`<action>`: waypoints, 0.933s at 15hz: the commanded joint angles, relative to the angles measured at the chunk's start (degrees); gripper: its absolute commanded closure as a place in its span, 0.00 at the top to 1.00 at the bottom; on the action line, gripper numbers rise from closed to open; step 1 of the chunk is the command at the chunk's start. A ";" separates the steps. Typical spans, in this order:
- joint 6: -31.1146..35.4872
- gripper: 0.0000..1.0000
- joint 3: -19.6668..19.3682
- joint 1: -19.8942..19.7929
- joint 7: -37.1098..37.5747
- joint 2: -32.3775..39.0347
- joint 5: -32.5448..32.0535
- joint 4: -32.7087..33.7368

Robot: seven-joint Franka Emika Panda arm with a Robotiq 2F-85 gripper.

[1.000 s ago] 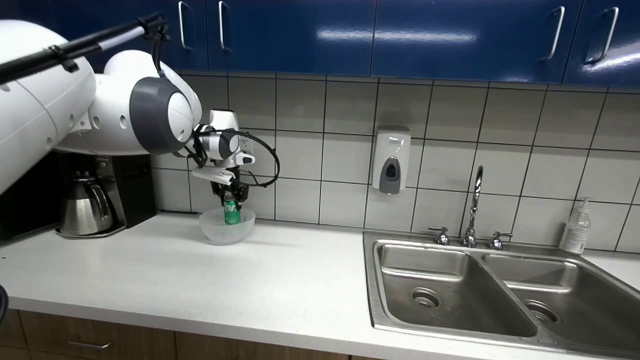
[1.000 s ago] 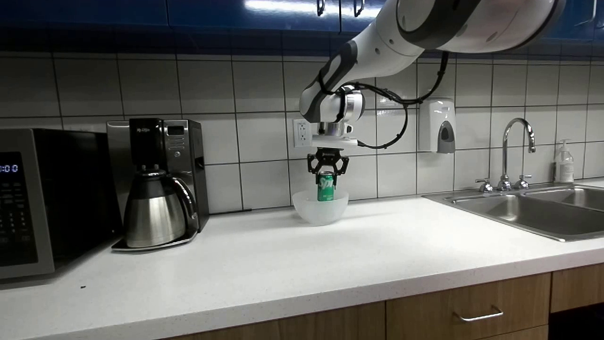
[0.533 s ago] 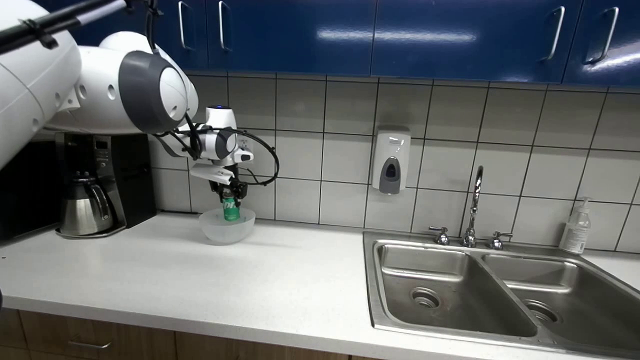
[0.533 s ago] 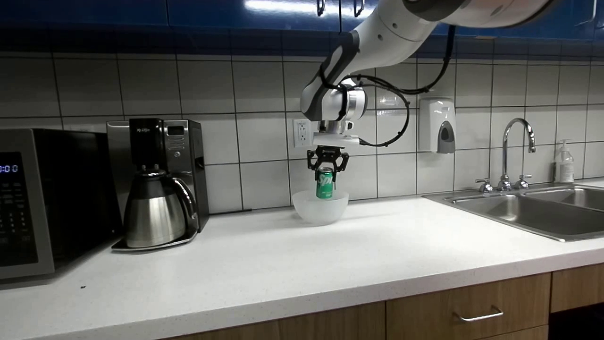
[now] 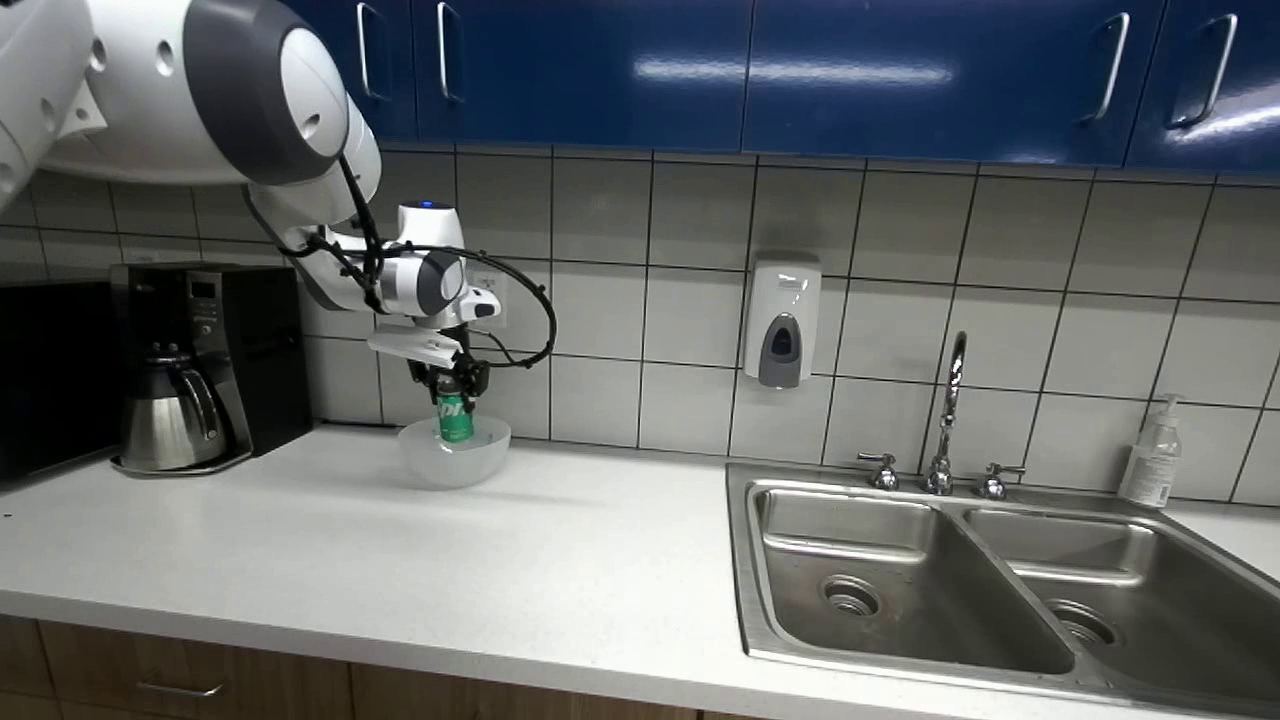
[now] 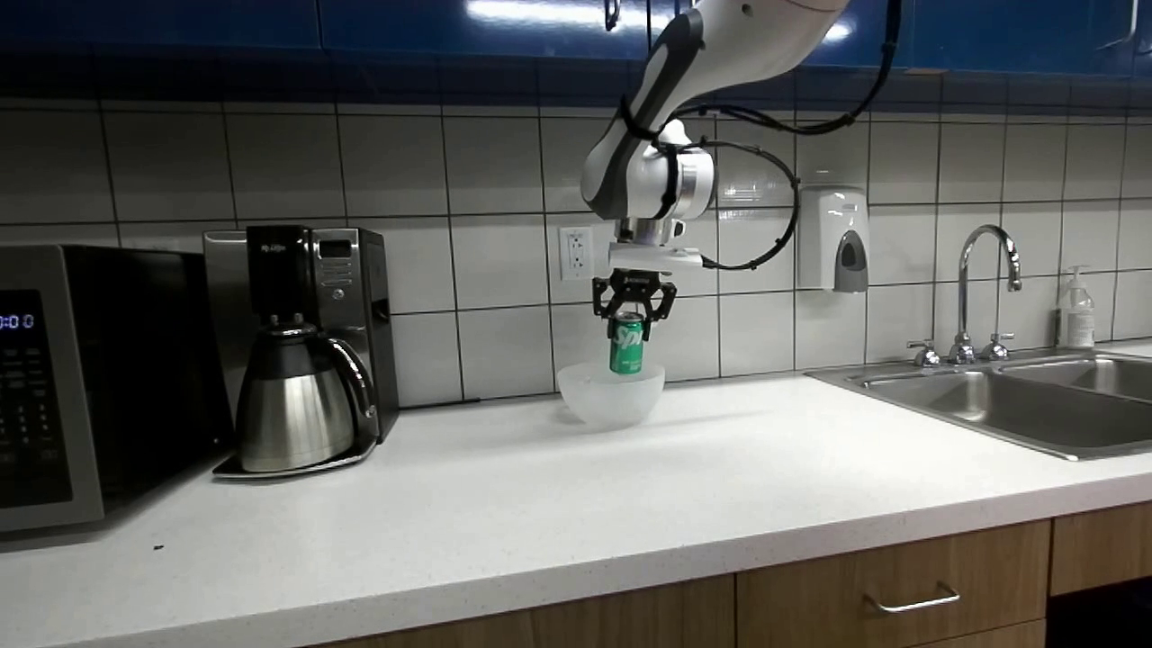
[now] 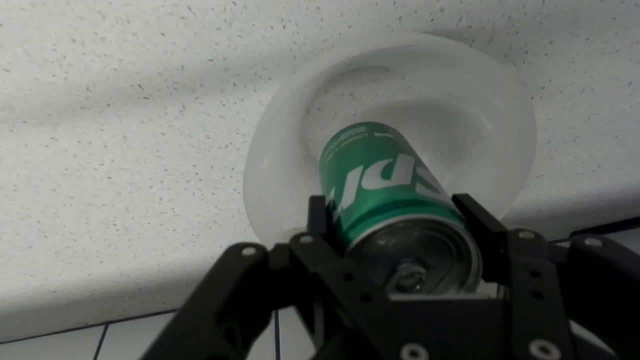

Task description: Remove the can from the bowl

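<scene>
The green can (image 6: pixel 626 356) is held nearly upright by my gripper (image 6: pixel 629 337), whose fingers stand on both sides of its upper part. In an exterior view, the can's lower end is at about the height of the rim of the translucent whitish bowl (image 6: pixel 610 401). In an exterior view, the can (image 5: pixel 456 424) still overlaps the inside of the bowl (image 5: pixel 452 466). In the wrist view, the gripper (image 7: pixel 390 199) is closed against the can (image 7: pixel 382 175), and its lid faces the camera. Below it, the bowl (image 7: pixel 272 165) shows a bare floor.
A coffee maker with a steel carafe (image 6: pixel 297 400) and a microwave (image 6: pixel 81 387) stand on the counter (image 6: pixel 558 513). A tiled wall (image 5: pixel 600 400) is close behind the bowl. A steel double sink (image 5: pixel 900 590) and a wall soap dispenser (image 5: pixel 783 320) are further along.
My gripper has risen a little with the can, so the can's lower end is higher against the bowl. The upper arm has swung upward. The bowl has stayed in place.
</scene>
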 commanded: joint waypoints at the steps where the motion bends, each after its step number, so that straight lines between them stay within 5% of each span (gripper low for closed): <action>1: 2.09 0.39 1.27 -1.44 -2.20 -8.85 -0.71 -10.49; 14: 1.79 0.39 0.22 -1.88 -1.10 -25.31 -2.23 -33.66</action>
